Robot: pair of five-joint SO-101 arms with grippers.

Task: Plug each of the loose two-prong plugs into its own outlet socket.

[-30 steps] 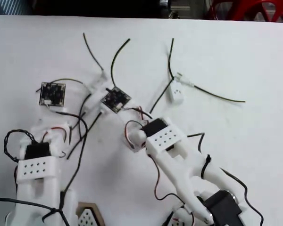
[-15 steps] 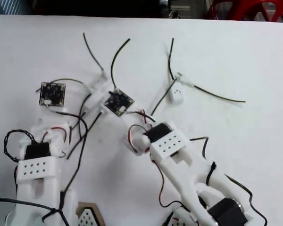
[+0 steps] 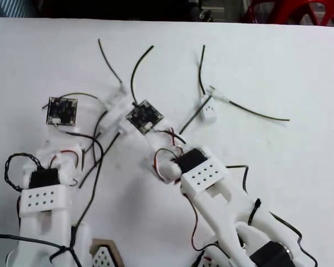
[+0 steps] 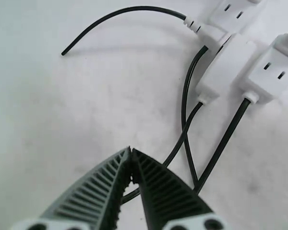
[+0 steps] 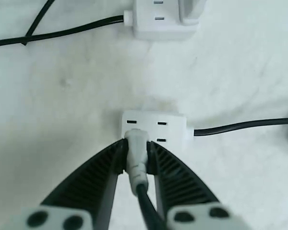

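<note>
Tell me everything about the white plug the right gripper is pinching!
The white plug is small, smooth and plastic-looking. The right gripper is shut on it, with ribbed black fingers pressing on either side. A dark cord runs out of its back end. Its front end meets the white outlet socket, covering part of the slotted face. The prongs are hidden, so how deep it sits cannot be told.

We see a white two-prong plug (image 5: 135, 151) on a dark cord, its tip meeting a white outlet socket (image 5: 156, 125) that lies flat on the bench (image 5: 62, 96). A second socket (image 5: 158, 19) lies beyond.
</note>
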